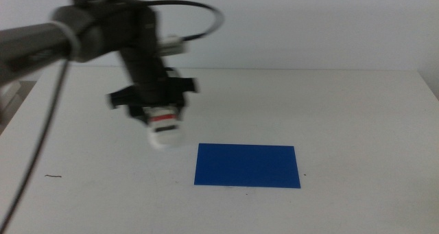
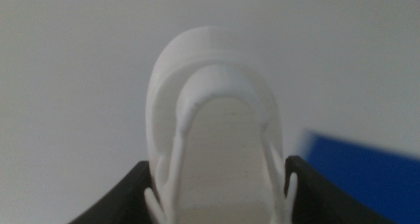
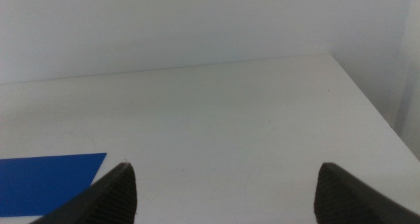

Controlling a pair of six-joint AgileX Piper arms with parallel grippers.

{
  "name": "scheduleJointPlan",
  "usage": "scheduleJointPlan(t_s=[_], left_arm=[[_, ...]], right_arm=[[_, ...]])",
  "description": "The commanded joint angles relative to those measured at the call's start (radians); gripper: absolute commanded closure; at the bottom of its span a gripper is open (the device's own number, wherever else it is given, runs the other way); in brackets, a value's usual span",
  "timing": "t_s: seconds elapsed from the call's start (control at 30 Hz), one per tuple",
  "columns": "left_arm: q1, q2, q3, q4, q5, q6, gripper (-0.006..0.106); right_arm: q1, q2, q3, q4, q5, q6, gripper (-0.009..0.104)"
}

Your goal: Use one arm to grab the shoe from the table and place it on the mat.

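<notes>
White and chunky-soled, the small strapped shoe [image 1: 167, 127] hangs clamped in the left gripper [image 1: 164, 121] above the white table [image 1: 357, 117], just beside the flat dark blue mat's [image 1: 247, 165] left end. Lifting looks done; carrying across and setting down remain. The right gripper [image 3: 223, 184] waits, jaws spread.

shoe: small white chunky-soled strapped shoe [image 1: 167, 127] sits in the left gripper [image 1: 159, 105], just left of the mat
mat: flat dark blue rectangular mat [image 1: 247, 166] lies on the wide white table [image 1: 357, 124], mid-front

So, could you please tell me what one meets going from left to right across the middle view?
Left arm → left hand gripping the shoe → blue mat, all over the white table.
</notes>
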Motion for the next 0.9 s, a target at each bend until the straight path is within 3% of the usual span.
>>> scheduleJointPlan(t_s=[0.0,0.37,0.53,0.7,0.87], left_arm=[[-0.080,0.036,-0.081,-0.027,0.059,0.064,0.102],[-0.300,0.254,-0.376,-0.034,0.129,0.168,0.102],[-0.314,0.275,-0.372,-0.115,0.129,0.688,0.102],[-0.314,0.275,-0.372,-0.111,0.129,1.288,0.102],[-0.308,0.309,-0.372,-0.142,0.129,1.457,0.102]], right_arm=[[-0.002,-0.005,0.002,-0.004,-0.007,-0.006,0.016],[-0.002,-0.005,0.002,-0.004,-0.007,-0.006,0.016],[-0.002,-0.005,0.002,-0.004,-0.007,-0.006,0.016],[-0.002,-0.005,0.002,-0.004,-0.007,-0.006,0.016],[-0.002,-0.005,0.002,-0.004,-0.007,-0.006,0.016]])
